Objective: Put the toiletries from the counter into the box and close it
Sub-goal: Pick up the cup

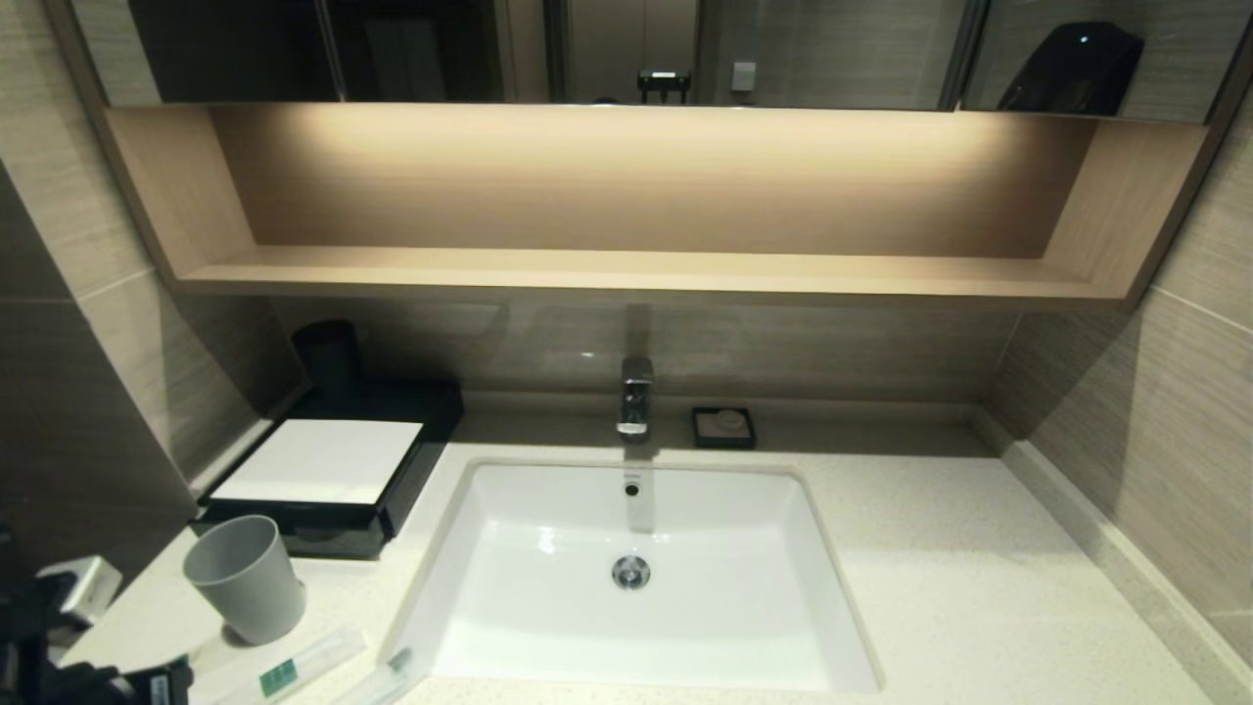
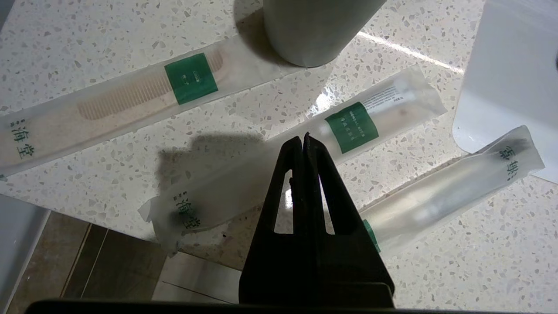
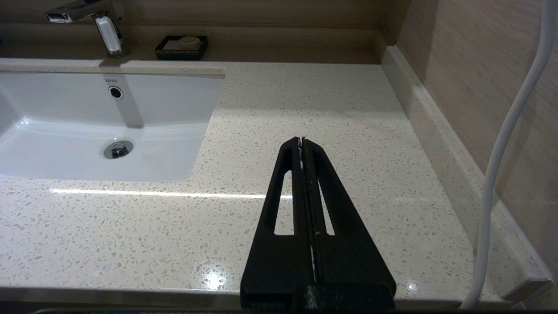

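left wrist view: the left gripper (image 2: 304, 138) is being held above the counter (image 2: 87, 39), its black tapered jaws pressed together on nothing, over the middle of three toiletries (image 2: 301, 152). these slim frosted packets are lying near the frame's centre, two showing green square labels, one holding a ribbed comb. a grey cup (image 2: 314, 30) is standing at the top. in the head view, the box (image 1: 323, 470) is sitting at centre left, drawer shut. the right gripper (image 3: 304, 140) is being held shut over speckled stone.
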`<state>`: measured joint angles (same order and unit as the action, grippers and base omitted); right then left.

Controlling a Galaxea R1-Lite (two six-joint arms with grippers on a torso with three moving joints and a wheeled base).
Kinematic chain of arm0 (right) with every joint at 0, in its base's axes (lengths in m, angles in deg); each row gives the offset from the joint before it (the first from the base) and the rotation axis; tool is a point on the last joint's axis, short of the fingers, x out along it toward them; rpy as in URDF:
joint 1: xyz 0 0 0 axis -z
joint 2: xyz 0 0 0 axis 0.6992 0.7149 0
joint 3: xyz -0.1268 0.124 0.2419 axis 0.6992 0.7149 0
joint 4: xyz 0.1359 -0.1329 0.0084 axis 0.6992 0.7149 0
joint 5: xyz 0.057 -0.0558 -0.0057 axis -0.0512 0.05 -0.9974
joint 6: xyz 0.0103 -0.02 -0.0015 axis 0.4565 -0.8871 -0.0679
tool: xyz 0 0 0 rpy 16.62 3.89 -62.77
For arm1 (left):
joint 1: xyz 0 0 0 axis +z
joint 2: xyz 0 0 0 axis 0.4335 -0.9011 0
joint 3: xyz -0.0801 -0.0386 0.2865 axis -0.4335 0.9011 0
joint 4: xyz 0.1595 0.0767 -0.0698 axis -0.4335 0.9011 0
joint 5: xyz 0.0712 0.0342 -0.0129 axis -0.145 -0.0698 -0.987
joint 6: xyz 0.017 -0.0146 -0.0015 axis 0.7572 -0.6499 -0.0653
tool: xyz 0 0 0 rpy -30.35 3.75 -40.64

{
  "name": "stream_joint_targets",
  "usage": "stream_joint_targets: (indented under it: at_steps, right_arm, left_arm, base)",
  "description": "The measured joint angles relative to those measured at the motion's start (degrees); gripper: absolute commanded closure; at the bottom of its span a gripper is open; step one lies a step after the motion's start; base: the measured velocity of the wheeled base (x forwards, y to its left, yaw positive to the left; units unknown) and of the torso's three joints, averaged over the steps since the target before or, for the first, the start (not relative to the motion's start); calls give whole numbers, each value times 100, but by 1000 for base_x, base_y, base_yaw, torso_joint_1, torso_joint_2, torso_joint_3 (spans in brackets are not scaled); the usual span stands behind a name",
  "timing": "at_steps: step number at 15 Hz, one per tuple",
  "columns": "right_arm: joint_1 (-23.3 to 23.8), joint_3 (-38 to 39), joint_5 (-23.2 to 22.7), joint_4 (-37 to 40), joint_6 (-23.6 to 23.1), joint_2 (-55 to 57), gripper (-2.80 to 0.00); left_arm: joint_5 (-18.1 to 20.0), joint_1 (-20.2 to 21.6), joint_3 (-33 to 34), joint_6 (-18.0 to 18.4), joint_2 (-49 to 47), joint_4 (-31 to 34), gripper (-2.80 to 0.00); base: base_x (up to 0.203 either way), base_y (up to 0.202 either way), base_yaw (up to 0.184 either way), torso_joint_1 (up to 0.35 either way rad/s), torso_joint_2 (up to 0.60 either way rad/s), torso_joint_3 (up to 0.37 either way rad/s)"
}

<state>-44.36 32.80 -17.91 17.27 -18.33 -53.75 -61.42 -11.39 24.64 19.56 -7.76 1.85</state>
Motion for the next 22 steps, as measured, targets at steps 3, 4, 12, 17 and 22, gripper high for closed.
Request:
stream_joint_targets:
  at_steps: [3,4,12,17,22]
  right_arm:
    - [0,0,-2,0,0,0,0]
    - [0,0,-2,0,0,0,0]
    - [0,0,-2,0,0,0,0]
    - [0,0,-2,0,0,0,0]
    - [0,0,-2,-1,1,0,0]
  left_arm:
    - [-1,0,187,33,-497,-656,0]
    - [-6,0,243,34,-685,-920,-231]
    - [-32,0,312,100,-1155,-1245,-280]
    - [-27,-6,312,168,-1313,-1652,-280]
    - [-12,-9,312,242,-1748,-2037,-280]
  base:
    - [0,0,0,0,0,0]
    - [0,0,0,0,0,0]
    - [0,0,0,0,0,0]
    - [0,0,0,0,0,0]
    - [0,0,0,0,0,0]
